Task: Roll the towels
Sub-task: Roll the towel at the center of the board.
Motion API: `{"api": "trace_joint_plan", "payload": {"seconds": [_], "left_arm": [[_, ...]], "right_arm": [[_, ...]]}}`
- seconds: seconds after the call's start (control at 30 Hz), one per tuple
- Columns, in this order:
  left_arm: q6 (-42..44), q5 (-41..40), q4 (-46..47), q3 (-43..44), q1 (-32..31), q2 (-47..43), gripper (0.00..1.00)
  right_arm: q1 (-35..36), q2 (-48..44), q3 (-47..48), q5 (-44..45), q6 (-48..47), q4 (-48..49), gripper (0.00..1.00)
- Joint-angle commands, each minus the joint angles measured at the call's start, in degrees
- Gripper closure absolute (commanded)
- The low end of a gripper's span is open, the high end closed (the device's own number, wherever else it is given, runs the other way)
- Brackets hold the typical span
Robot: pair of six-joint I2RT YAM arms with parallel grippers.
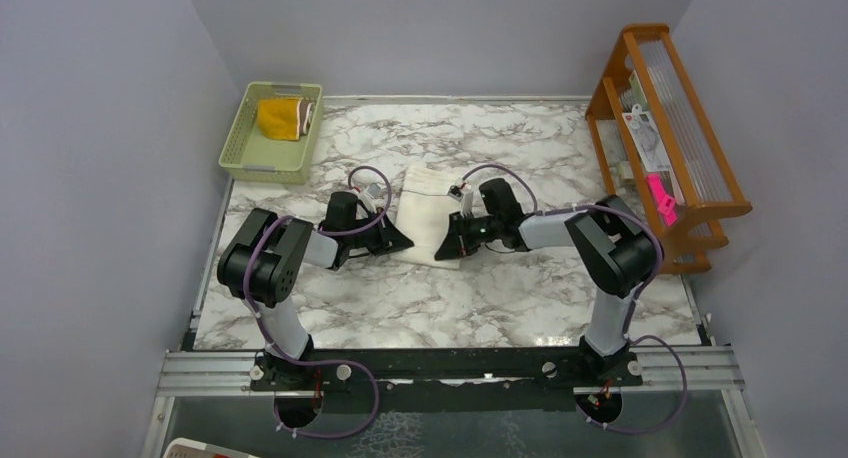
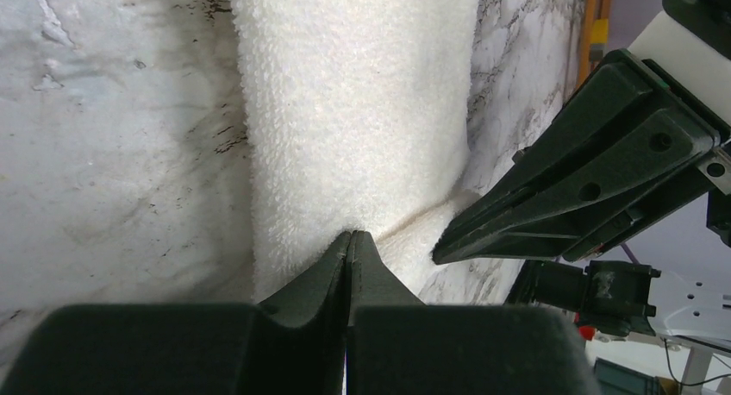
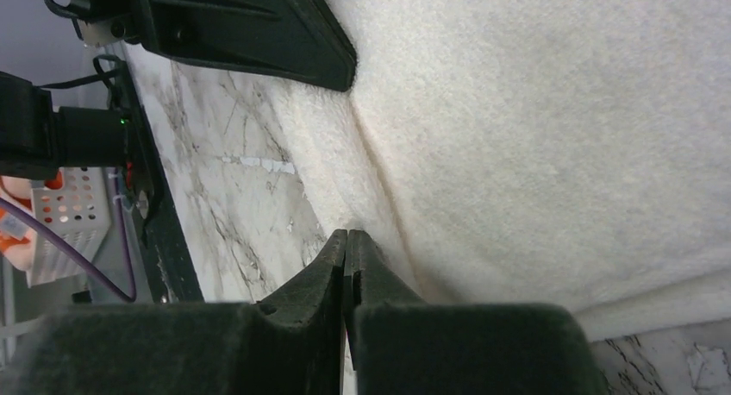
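Observation:
The cream-white towel (image 1: 424, 203) lies flat on the marble table between my two grippers; it also shows in the left wrist view (image 2: 362, 110) and the right wrist view (image 3: 534, 136). My left gripper (image 1: 402, 243) (image 2: 349, 234) is shut, its tips pinching the towel's near edge. My right gripper (image 1: 446, 248) (image 3: 346, 233) is shut on the same edge, close beside it. A raised crease runs between the two tips. The brown towel with mustard-yellow backing (image 1: 283, 118) lies folded in the light-green basket (image 1: 252, 158) at the back left.
A wooden rack (image 1: 665, 128) holding papers and a pink item stands along the right edge. Grey walls close in the table on three sides. A metal rail (image 1: 450, 368) runs along the near edge by the arm bases.

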Motion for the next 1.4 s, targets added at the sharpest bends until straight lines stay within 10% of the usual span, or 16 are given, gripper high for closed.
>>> {"api": "trace_joint_plan", "payload": {"seconds": [0.0,0.17,0.3,0.53,0.73,1.37], "left_arm": [[4.46,-5.53,-6.5,-0.67,0.88,2.35,1.0],[5.11,-5.83,-7.58,0.01,0.89,2.07,1.0],[5.59,-5.78,-8.48,0.93,0.89,2.06,1.0],[5.85,-5.53,-9.28,1.93,0.89,1.62,1.0],[5.86,-5.05,-9.54,2.4,0.89,1.54,1.0],[6.4,-4.43,-9.5,2.61,0.97,2.89,1.0]], "right_arm": [[-0.36,-3.3,-3.55,7.65,-5.84,-4.82,0.95],[-0.11,-13.1,-3.0,13.58,-10.81,-6.24,0.58],[7.17,-21.59,-2.1,28.14,-21.39,-4.15,0.48],[17.63,-30.15,-15.64,24.66,-56.19,8.05,0.46],[19.26,-29.0,-18.72,27.43,-74.62,0.39,0.48],[21.18,-17.17,-17.54,34.36,-84.51,8.62,0.48]]}}
